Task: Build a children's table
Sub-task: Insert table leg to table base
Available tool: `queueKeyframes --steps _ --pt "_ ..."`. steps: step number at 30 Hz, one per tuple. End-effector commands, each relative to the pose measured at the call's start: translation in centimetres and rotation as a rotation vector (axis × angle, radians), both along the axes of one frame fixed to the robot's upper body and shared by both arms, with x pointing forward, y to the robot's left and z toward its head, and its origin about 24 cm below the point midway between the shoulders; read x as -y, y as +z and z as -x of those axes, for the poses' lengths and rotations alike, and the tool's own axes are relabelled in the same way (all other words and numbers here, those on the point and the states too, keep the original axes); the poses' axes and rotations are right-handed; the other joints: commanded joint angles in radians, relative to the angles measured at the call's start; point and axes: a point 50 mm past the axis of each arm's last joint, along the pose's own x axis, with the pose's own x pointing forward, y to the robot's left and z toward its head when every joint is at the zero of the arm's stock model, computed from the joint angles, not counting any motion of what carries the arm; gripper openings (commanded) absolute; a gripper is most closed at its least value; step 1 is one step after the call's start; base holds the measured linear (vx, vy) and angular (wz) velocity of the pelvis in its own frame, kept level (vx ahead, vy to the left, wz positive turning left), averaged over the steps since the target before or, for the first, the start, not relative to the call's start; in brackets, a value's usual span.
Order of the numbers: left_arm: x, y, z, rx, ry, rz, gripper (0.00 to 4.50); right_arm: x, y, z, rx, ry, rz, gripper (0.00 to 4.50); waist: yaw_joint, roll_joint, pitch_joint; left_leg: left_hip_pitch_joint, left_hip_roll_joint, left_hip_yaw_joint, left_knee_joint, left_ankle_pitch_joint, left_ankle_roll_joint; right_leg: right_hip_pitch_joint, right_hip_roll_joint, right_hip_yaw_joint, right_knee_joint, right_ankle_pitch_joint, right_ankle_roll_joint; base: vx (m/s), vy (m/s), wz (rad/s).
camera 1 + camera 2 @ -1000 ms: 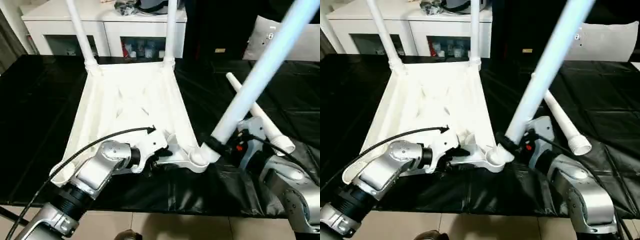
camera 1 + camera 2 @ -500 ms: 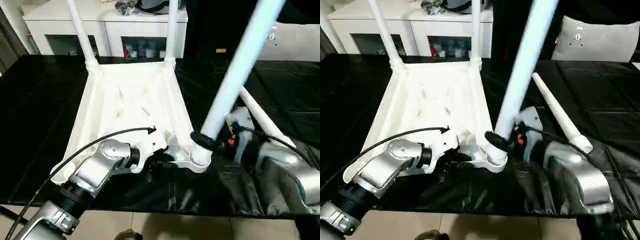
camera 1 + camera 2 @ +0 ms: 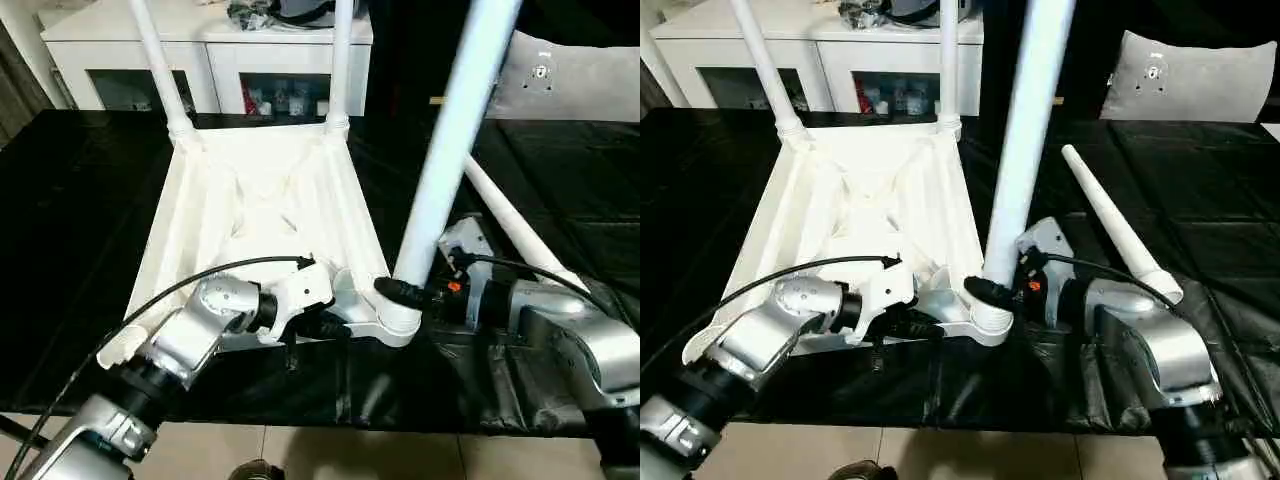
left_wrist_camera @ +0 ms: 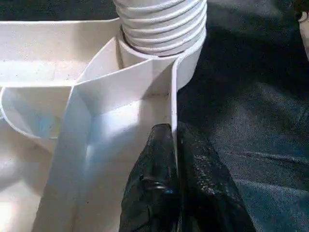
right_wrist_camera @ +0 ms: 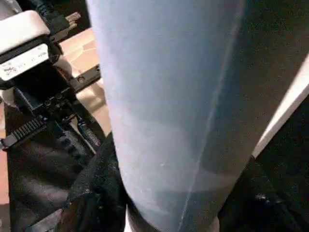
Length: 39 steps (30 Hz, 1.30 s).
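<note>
The children's table lies upside down: a white ribbed tabletop (image 3: 260,200) on the black-covered surface. Two white legs (image 3: 160,60) (image 3: 342,50) stand in its far corner sockets. A third leg (image 3: 450,130) rises almost upright from the near right corner socket (image 3: 398,322), and its ribbed end (image 4: 161,24) sits in that socket. My right gripper (image 3: 405,293) is shut on this leg just above the socket, with the tube (image 5: 164,96) between its black fingers (image 5: 91,193). My left gripper (image 4: 174,145) is shut on the tabletop's thin near rim, beside that socket. A fourth leg (image 3: 1110,215) lies loose on the right.
A white cabinet (image 3: 250,40) with glass doors stands behind the work surface. A grey cushion (image 3: 580,75) leans at the back right. Black sheeting (image 3: 70,200) covers the surface, and its front edge runs close below my arms.
The held leg has swung from leaning right to nearly upright in the near right socket. My right arm moved left with it. My left gripper has closed on the tabletop's rim.
</note>
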Motion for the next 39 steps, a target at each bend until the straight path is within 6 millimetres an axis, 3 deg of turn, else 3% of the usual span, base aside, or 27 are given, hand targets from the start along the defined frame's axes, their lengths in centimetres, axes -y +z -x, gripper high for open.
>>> queueKeyframes --steps 1,8,14,18,22,24,25,26,27,29,30,31,34,35,39 --pt "-0.4 -0.7 0.1 -0.021 -0.017 -0.053 0.0 0.0 0.0 -0.2 0.004 0.013 0.016 1.9 0.003 -0.016 -0.062 0.029 0.06 -0.022 -0.066 -0.185 0.015 0.027 -0.091 0.044 -0.088 -0.068 -0.231 0.0 0.0 0.0" --pt "-0.3 -0.5 -0.1 -0.015 -0.058 -0.037 0.0 -0.1 -0.9 -0.6 -0.019 0.024 0.013 1.9 0.003 -0.017 -0.06 0.03 0.062 -0.023 -0.068 -0.199 0.01 0.025 -0.091 0.044 -0.089 -0.115 -0.226 0.0 0.0 0.0" --pt "-0.2 -0.3 -0.3 -0.021 -0.035 -0.01 0.0 0.7 -2.0 -0.5 -0.071 -0.04 -0.113 1.9 0.002 -0.022 -0.058 0.031 0.063 -0.023 -0.07 -0.225 0.007 0.023 -0.093 0.044 -0.095 -0.158 -0.227 0.0 0.0 0.0" --pt "-0.2 -0.5 -0.5 -0.026 -0.006 0.011 0.0 1.9 -4.2 0.8 -0.106 -0.157 -0.274 1.9 0.005 -0.019 -0.061 0.029 0.065 -0.023 -0.071 -0.226 0.013 0.021 -0.097 0.045 -0.094 -0.139 -0.227 0.0 0.0 0.0" --pt "-0.2 -0.5 -0.6 -0.028 0.004 0.02 0.0 1.9 -5.2 2.0 -0.103 -0.172 -0.308 1.9 0.005 -0.015 -0.06 0.03 0.065 -0.026 -0.075 -0.243 0.015 0.021 -0.094 0.042 -0.096 -0.146 -0.224 0.0 0.0 0.0" --pt "-0.2 -0.6 -0.6 -0.028 0.006 0.019 0.0 1.9 -5.5 2.5 -0.084 -0.18 -0.299 1.9 0.006 -0.011 -0.059 0.031 0.066 -0.026 -0.078 -0.261 0.008 0.019 -0.095 0.043 -0.101 -0.174 -0.215 0.0 0.0 0.0" --pt "-0.2 -0.6 -0.6 -0.025 0.011 0.019 0.0 2.0 -5.7 2.7 -0.063 -0.187 -0.272 1.9 0.007 0.0 -0.059 0.032 0.066 -0.028 -0.078 -0.27 0.003 0.018 -0.096 0.043 -0.099 -0.183 -0.214 0.0 0.0 0.0" --pt "-0.2 -0.6 -0.7 -0.021 0.015 0.018 0.0 2.1 -5.8 2.9 -0.02 -0.181 -0.222 1.9 0.005 -0.009 -0.058 0.031 0.066 -0.027 -0.079 -0.279 -0.001 0.019 -0.096 0.044 -0.104 -0.191 -0.209 0.0 0.0 0.0" --pt "-0.2 -0.6 -0.7 -0.02 0.015 0.018 0.0 2.1 -5.8 2.9 -0.012 -0.18 -0.215 1.9 0.007 0.003 -0.059 0.031 0.064 -0.029 -0.079 -0.282 -0.005 0.019 -0.097 0.044 -0.102 -0.198 -0.205 0.0 0.0 0.0" --pt "-0.3 -0.6 -0.8 -0.015 0.014 0.016 0.0 2.2 -5.9 2.9 0.032 -0.156 -0.121 1.89 0.003 -0.005 -0.057 0.03 0.064 -0.029 -0.082 -0.293 -0.005 0.019 -0.094 0.044 -0.106 -0.215 -0.197 0.0 0.0 0.0" --pt "-0.3 -0.6 -0.8 -0.015 0.013 0.015 0.0 2.2 -5.9 2.9 0.035 -0.151 -0.109 1.89 0.004 -0.004 -0.058 0.031 0.064 -0.029 -0.081 -0.295 -0.006 0.019 -0.095 0.044 -0.106 -0.223 -0.195 0.0 0.0 0.0" --pt "-0.3 -0.6 -0.8 -0.014 0.011 0.014 0.0 2.2 -6.0 2.9 0.043 -0.139 -0.084 1.89 0.002 0.005 -0.057 0.035 0.065 -0.03 -0.082 -0.317 -0.01 0.015 -0.095 0.044 -0.11 -0.252 -0.192 0.0 0.0 0.0" --pt "-0.3 -0.6 -0.8 -0.006 -0.007 -0.008 0.0 2.2 -6.2 2.9 0.062 -0.073 0.024 1.89 0.0 0.002 -0.054 0.035 0.066 -0.032 -0.086 -0.344 -0.017 0.014 -0.095 0.045 -0.112 -0.289 -0.182 0.0 0.0 0.0" --pt "-0.4 -0.6 -0.9 0.0 -0.023 -0.021 0.0 2.0 -6.3 2.7 0.056 -0.017 0.078 1.89 -0.002 0.007 -0.053 0.037 0.064 -0.032 -0.086 -0.369 -0.022 0.012 -0.095 0.046 -0.117 -0.319 -0.177 0.0 0.0 0.0" --pt "-0.5 -0.3 -1.0 0.008 -0.059 -0.04 0.0 1.7 -6.5 2.4 0.008 0.05 0.128 1.89 -0.006 0.004 -0.047 0.05 0.064 -0.038 -0.089 -0.448 -0.043 0.006 -0.099 0.049 -0.127 -0.44 -0.162 0.0 0.0 0.0"
